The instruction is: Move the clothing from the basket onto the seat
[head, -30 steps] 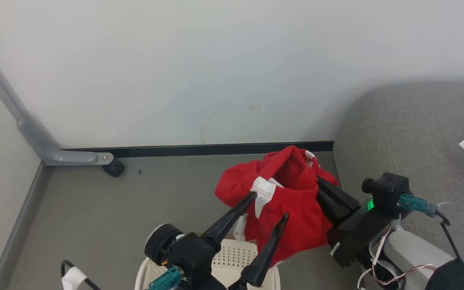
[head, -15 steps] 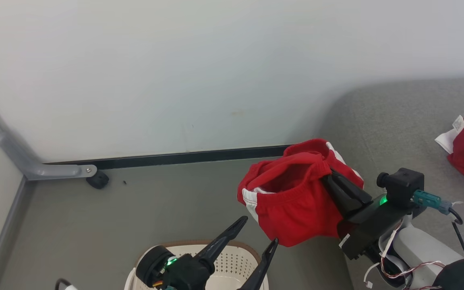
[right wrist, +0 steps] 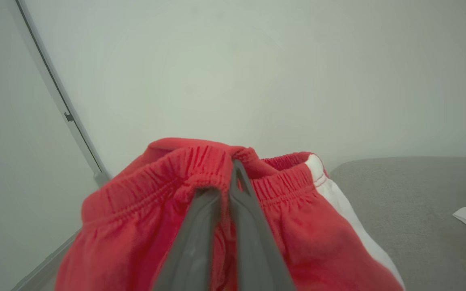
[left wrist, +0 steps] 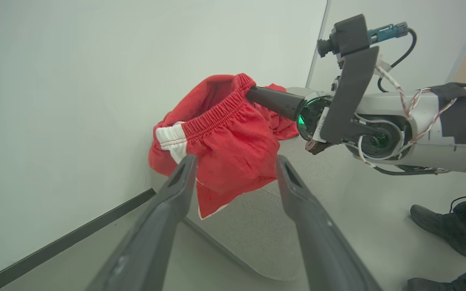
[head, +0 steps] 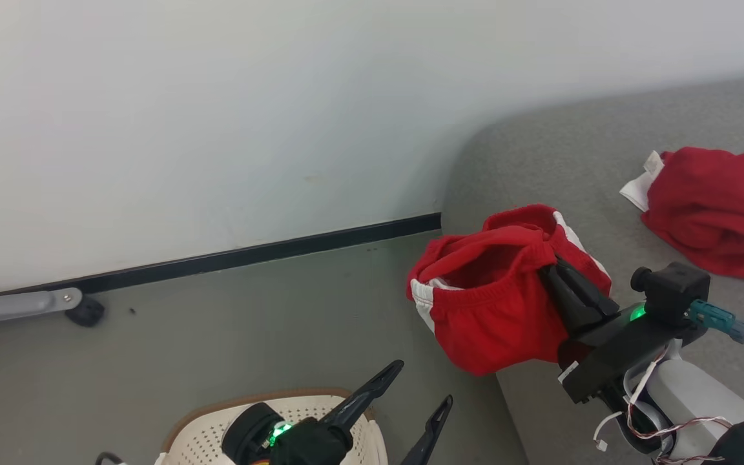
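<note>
clothing [right wrist: 297,218] hangs clamped in the right gripper [right wrist: 235,167] over the edge of the seat [head: 540,161]; the empty, gaping left gripper [left wrist: 236,159] has a wrist view adding a person's shoe [left wrist: 439,226] beyond the seat.

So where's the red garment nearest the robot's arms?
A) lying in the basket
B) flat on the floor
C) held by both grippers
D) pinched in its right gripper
D: the right gripper is shut on the waistband of the red garment; the left gripper stands open, apart from it.

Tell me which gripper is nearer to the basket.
Left. The left gripper hangs open over the basket; the right gripper is off to the side at the seat edge, shut on the red shorts.
</note>
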You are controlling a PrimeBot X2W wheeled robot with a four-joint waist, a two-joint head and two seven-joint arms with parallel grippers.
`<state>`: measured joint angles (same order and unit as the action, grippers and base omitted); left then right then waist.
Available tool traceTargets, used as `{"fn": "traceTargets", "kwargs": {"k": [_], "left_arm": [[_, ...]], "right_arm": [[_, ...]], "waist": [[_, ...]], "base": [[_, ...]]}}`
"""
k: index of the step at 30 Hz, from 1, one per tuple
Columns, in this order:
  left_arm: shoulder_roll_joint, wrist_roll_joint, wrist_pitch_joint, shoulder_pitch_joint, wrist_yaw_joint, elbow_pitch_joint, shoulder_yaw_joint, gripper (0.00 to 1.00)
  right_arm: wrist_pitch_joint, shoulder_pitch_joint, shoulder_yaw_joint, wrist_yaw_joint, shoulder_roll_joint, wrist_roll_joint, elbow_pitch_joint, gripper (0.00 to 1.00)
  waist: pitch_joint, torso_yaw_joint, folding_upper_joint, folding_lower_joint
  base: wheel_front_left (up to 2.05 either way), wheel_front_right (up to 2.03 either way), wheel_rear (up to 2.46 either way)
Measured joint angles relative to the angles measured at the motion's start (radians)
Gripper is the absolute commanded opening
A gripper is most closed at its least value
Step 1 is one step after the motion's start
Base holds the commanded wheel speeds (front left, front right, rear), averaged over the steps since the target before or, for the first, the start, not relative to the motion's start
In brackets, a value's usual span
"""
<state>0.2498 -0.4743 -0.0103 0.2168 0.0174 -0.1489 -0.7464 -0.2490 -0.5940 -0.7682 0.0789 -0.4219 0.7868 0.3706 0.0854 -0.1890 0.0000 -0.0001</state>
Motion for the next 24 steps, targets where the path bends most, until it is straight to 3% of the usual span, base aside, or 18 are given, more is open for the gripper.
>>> {"fn": "traceTargets", "kwargs": {"k": [16, 24], "left_arm": [[0.026, 0.011, 0.044, 0.001, 0.000, -0.018, -0.010, 1.00], [0.025, 0.038, 0.073, 0.007, -0.001, -0.027, -0.033, 1.00]], "right_arm": [[0.000, 0.079, 0.141, -0.028, -0.016, -0.014, -0.010, 0.00], [0.000, 0.096, 0.226, -0.035, -0.030, -0.023, -0.031, 0.00]], "waist": [[0.049, -0.176, 0.0000, 0.0001], [0.098, -0.229, 0.0001, 0.0002]], "base": [[0.00, 0.00, 0.00], [0.00, 0.00, 0.00]]}}
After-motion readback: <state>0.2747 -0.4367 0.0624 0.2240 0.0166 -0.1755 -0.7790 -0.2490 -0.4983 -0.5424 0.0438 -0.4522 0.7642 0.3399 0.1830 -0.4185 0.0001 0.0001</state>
